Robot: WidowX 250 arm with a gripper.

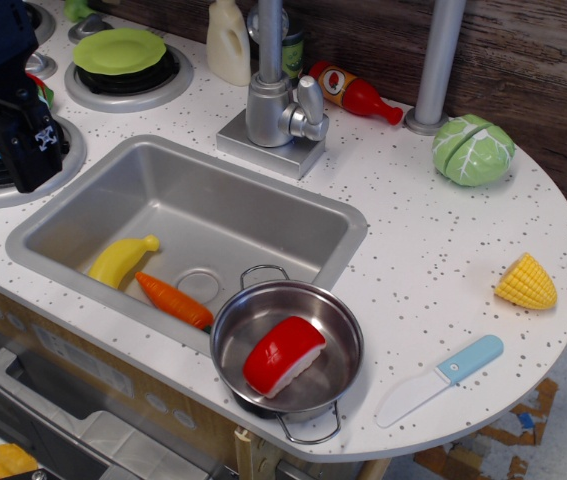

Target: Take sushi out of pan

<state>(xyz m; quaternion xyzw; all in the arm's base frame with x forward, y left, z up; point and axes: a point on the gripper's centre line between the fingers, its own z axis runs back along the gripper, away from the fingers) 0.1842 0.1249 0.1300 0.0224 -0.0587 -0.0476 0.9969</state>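
The sushi (283, 355), glossy red over a white base, lies tilted inside the pan (335, 318). The pan is a round shiny steel pot with two wire loop handles. It sits on the counter's front edge, overlapping the sink's near right corner. My gripper (25, 150) is a black assembly at the far left, over the left stove burner. It is well away from the pan and holds nothing that I can see. Its fingers are too dark to tell apart.
The steel sink (263, 215) holds a banana (121, 260) and a carrot (173, 300). A faucet (278, 105), red sauce bottle (355, 94), white bottle (228, 42) and cabbage (474, 150) stand at the back. A corn piece (526, 282) and toy knife (441, 378) lie right of the pan. A green plate (119, 50) sits on a burner.
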